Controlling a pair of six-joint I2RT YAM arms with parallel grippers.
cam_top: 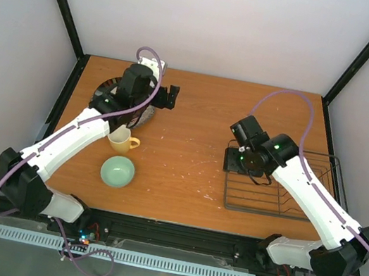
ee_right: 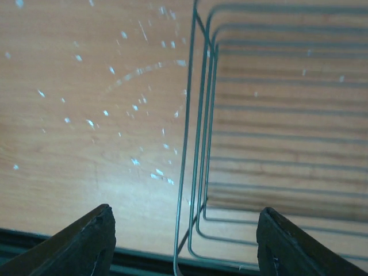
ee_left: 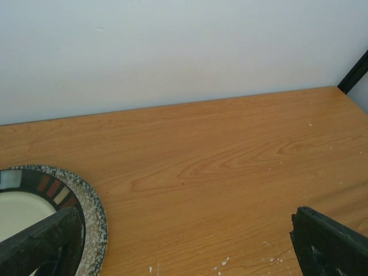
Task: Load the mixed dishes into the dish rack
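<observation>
A stack of plates (cam_top: 109,96) lies at the back left, mostly under my left arm. In the left wrist view the cream plate with a dark striped rim (ee_left: 23,201) rests on the plate with a speckled grey rim (ee_left: 95,221). The brown petal plate is partly hidden. My left gripper (cam_top: 168,97) is open and empty just right of the stack; it also shows in the left wrist view (ee_left: 184,253). The yellow mug (cam_top: 122,142) and mint bowl (cam_top: 117,170) stand nearer. My right gripper (cam_top: 240,161) is open and empty over the left edge of the black wire dish rack (cam_top: 282,191), whose wires (ee_right: 198,144) run between its fingers.
A black frame post (ee_left: 356,72) stands at the back right corner. White walls close the back and sides. The table's front edge (ee_right: 57,238) runs along the bottom of the right wrist view.
</observation>
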